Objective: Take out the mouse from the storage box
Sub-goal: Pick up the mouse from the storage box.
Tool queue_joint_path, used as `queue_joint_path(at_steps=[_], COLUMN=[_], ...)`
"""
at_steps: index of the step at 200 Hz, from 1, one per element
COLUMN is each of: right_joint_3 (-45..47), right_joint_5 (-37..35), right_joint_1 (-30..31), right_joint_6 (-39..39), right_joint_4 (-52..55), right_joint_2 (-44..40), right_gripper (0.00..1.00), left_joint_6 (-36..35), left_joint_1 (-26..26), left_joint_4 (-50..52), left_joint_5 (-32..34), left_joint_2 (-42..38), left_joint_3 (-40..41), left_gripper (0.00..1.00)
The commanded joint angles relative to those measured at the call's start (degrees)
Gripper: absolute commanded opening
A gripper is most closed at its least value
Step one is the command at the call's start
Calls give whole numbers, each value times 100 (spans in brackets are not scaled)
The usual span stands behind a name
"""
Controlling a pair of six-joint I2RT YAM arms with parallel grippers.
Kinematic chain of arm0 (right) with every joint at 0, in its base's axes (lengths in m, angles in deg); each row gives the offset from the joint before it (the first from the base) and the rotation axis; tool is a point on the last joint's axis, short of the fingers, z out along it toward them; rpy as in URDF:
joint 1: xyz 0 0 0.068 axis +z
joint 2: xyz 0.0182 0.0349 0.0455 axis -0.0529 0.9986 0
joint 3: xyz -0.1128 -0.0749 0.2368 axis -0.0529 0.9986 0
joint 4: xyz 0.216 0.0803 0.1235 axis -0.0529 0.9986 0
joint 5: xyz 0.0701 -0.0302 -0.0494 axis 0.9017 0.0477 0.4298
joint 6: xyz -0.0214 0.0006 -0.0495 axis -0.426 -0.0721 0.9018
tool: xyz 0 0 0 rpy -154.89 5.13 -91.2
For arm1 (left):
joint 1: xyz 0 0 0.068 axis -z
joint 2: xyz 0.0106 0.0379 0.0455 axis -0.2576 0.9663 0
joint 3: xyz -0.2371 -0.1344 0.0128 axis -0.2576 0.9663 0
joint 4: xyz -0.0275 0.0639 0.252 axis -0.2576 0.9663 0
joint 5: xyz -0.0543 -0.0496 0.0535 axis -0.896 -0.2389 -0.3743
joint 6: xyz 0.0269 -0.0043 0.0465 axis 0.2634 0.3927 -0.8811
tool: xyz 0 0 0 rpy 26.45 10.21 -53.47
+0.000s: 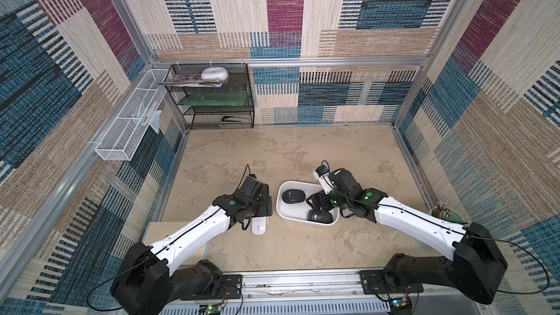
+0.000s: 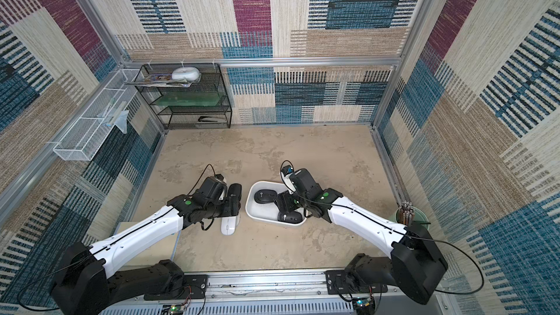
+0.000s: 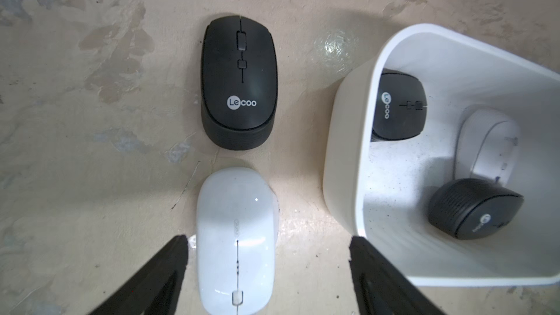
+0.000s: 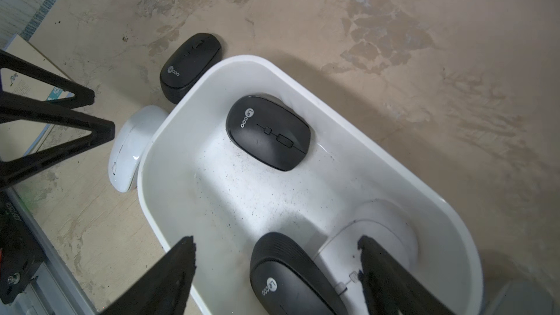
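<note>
Right gripper [image 4: 275,246] is hanging open and empty in the storage box [image 4: 242,195], straddling a black mouse [image 4: 288,274]; it should be sinking lower and centring before closing. Left gripper [image 3: 268,239] is hovering open, empty, outside.

Left arm [image 1: 194,231] bent inward, jaws apart, right arm [image 1: 421,225] angled down, jaws wide

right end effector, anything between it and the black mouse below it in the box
Nothing visible does: the right end effector hangs open over the black mouse in the storage box. A white mouse lies beside it.
</note>
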Motion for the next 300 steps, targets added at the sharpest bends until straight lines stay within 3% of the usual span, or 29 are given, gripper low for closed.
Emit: queue_joint_path(at_steps=[1,52,112,183,223,264,300], right_joint_3=[-202,-707,-697,-834,-839,-826,-722], right_joint_5=[204,138,-179,-615,-669,-870,-772], right_joint_1=[156,462,467,461,461,461,461], right_joint_6=[536,734,101,-534,-477,-471,-436], right_joint_4=[-182,11,1272,2394,2604,2667,2410], right_joint_2=[376,1180,899,879,1162,1246,1401], right_gripper=[87,84,81,72,65,67,70], left_joint_6=[167,272,156,115,35,115,203], left_joint_1=[-4,-12,-27,-43,-38,72,510], left_joint_4=[-418,-764,-911,-1263,-1410,-1646,-1719], left_joint_5=[-88,-149,-35,-462,-920,-1440,-1261], left_joint_2=[-67,-366,-244,85,188,596,1029], left_joint_3=[105,485,544,502,443,225,-91], left_gripper=[87,88,88,89,89,88,82])
